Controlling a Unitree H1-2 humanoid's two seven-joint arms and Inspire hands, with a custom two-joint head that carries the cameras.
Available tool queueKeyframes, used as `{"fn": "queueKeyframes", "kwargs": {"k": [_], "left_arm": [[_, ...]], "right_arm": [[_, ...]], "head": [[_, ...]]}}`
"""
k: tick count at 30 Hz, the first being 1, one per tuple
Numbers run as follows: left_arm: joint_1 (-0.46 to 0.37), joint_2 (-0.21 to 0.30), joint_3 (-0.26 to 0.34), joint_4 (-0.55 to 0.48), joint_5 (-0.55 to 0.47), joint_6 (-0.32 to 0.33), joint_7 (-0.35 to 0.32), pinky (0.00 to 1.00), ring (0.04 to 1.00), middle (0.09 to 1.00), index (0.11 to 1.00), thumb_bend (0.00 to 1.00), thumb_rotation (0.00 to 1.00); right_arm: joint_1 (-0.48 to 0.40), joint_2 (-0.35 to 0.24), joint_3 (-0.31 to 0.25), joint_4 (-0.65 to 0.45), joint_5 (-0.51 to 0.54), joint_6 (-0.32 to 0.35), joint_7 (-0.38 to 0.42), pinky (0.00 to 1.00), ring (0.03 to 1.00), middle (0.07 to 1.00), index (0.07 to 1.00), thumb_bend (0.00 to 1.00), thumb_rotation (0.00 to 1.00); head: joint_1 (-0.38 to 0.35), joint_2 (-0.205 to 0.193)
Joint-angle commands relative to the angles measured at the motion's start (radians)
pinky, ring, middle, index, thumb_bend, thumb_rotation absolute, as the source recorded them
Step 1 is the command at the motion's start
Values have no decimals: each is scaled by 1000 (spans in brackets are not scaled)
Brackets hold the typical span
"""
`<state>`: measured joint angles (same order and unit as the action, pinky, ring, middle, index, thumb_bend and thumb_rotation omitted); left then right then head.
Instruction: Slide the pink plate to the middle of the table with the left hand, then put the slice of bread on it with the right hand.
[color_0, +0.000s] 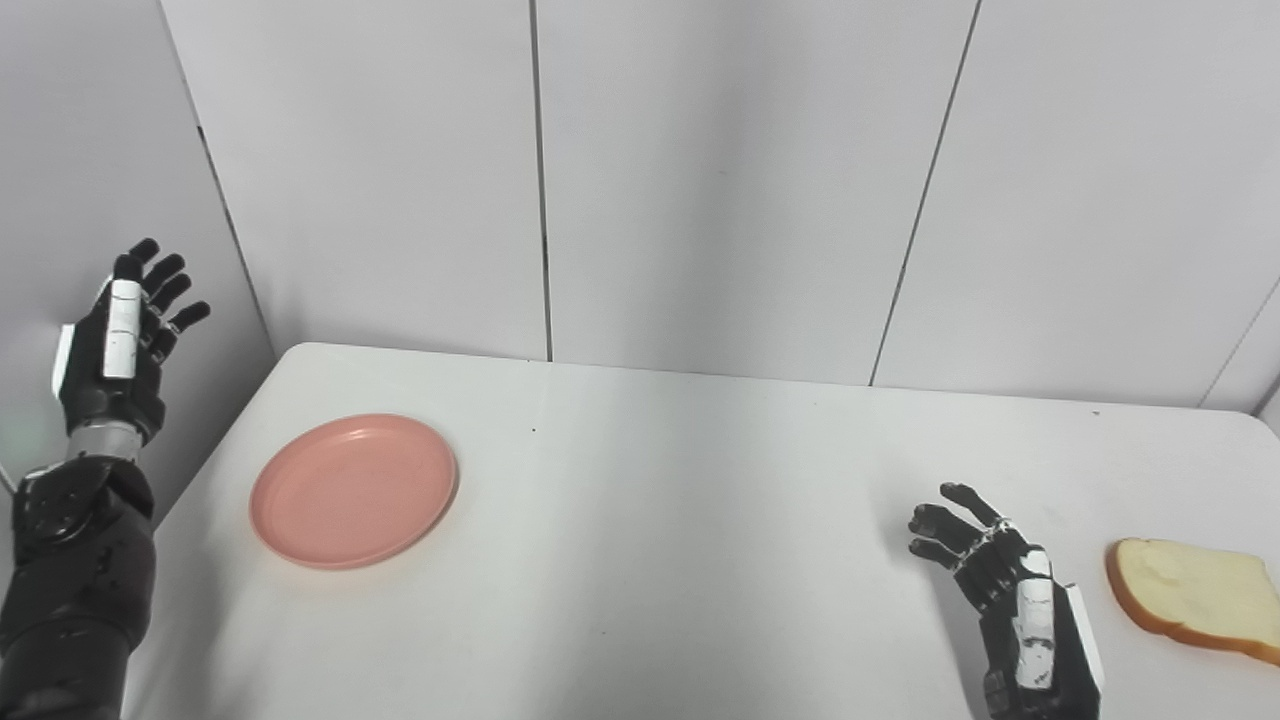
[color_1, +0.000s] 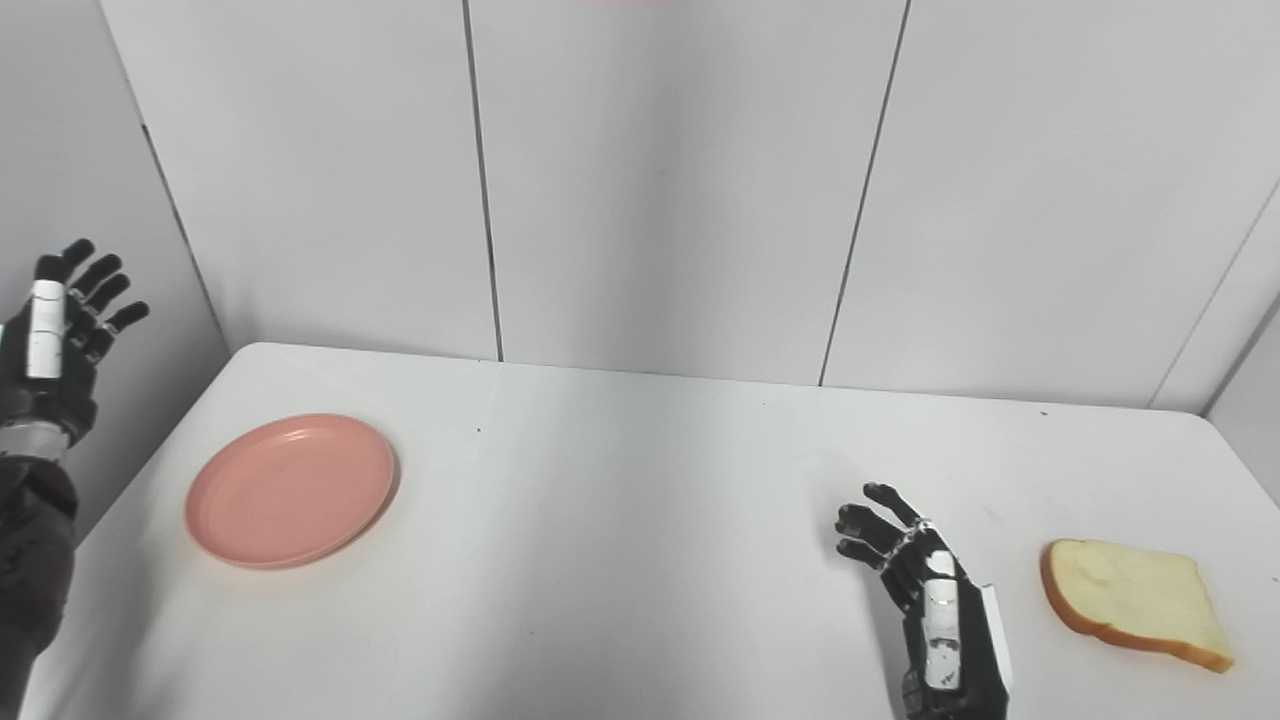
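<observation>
Pink plate (color_1: 290, 491) (left), bread (color_1: 1135, 603) right

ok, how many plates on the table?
1. The pink plate sits empty on the table's left side, apart from both hands. Nothing on the table could hide another.

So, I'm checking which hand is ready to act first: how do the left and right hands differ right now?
The left hand is raised off the table's left edge, fingers pointing up; the right hand sits low over the table. The left is apart from the pink plate; the right is beside the slice of bread, not touching. Both are open and hold nothing.
</observation>
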<state>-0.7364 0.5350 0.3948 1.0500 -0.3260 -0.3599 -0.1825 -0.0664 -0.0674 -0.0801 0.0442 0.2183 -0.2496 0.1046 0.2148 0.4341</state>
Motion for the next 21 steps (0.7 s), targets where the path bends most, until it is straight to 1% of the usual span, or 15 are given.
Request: {"fn": "queueKeyframes", "kwargs": {"k": [1, 2, 5, 6, 9, 12, 16, 21], "left_arm": [[-50, 41, -5, 28, 8, -59, 3, 780, 885, 870, 859, 906, 774], [-48, 37, -7, 41, 6, -61, 3, 768, 879, 865, 856, 907, 776], [-26, 16, -13, 36, 3, -52, 12, 708, 854, 845, 846, 874, 779], [-7, -7, -21, 32, 9, -47, 21, 705, 848, 840, 847, 882, 772], [30, -49, -40, 18, 20, -35, 39, 727, 833, 829, 841, 925, 753], [48, -67, -52, 22, 20, -30, 45, 749, 831, 829, 843, 932, 750], [68, -83, -60, 29, 28, -25, 53, 727, 824, 826, 843, 950, 748], [101, -100, -74, 27, 42, -30, 59, 730, 823, 824, 843, 982, 751]], "right_arm": [[118, 23, 8, 97, 6, -1, 11, 678, 702, 694, 756, 746, 1000], [119, 23, 8, 96, 6, 0, 11, 674, 697, 694, 757, 746, 1000], [122, 22, 9, 86, 4, 6, 10, 659, 684, 688, 748, 739, 1000], [128, 22, 11, 73, 6, 13, 11, 653, 679, 685, 744, 742, 999], [140, 21, 13, 47, 4, 26, 8, 648, 675, 682, 740, 761, 993], [144, 22, 15, 36, 2, 32, 5, 644, 671, 679, 739, 769, 993], [145, 23, 16, 25, 8, 40, 4, 635, 664, 671, 734, 770, 985], [147, 21, 19, 14, 5, 45, 3, 630, 659, 664, 732, 764, 989]], "head": [[-3, 4], [-3, 4], [-8, 12], [-13, 28], [-16, 37], [-18, 43], [-19, 50], [-21, 56]]}}
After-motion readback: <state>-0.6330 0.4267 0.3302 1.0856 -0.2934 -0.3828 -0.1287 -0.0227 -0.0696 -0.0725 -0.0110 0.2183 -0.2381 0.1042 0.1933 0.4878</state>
